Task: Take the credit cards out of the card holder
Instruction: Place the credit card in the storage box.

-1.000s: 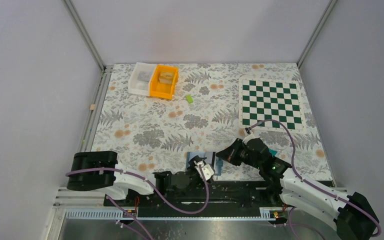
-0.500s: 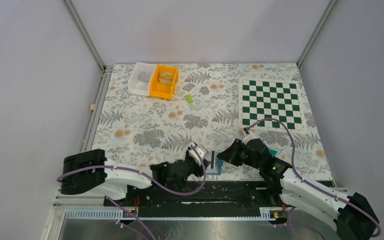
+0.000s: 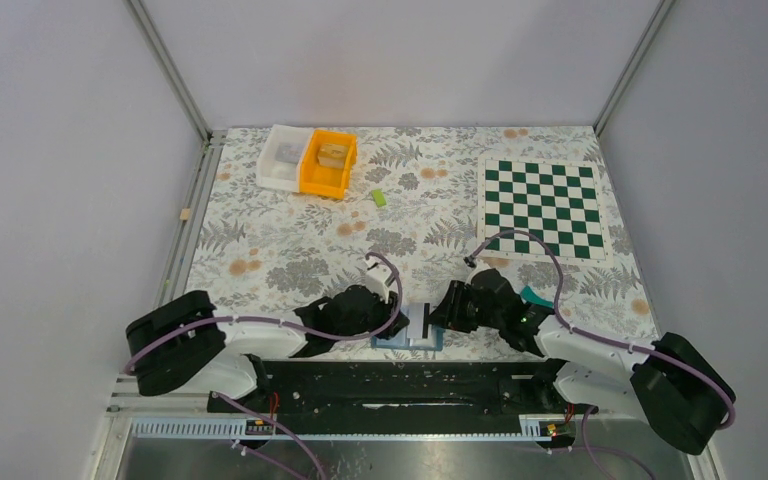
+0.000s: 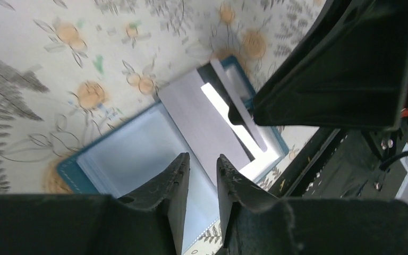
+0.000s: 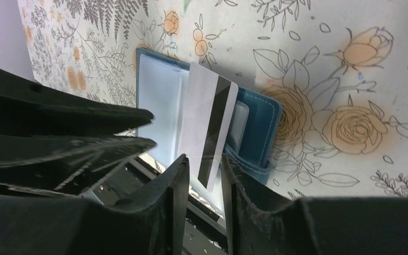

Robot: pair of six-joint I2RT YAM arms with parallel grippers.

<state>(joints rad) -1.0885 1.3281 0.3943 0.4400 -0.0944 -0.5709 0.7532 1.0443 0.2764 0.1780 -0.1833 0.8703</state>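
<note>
An open teal-blue leather card holder (image 3: 390, 343) with clear plastic sleeves lies on the floral-patterned desk (image 3: 290, 250) at its near edge. A thin white credit card (image 5: 208, 127) with a black magnetic stripe rests across the holder, tilted up from it. The right fingers (image 5: 176, 186) stand a little apart, with the card's raised corner in the gap. The pads seem to be clear of it, though the angle is poor. The left fingers (image 4: 176, 183) hover just over the holder's clear sleeves from the other side, narrowly parted, with nothing between them. A second thin card, the teal-green flat card (image 3: 533, 296), lies on the desk to the right of the holder, apart from it.
</note>
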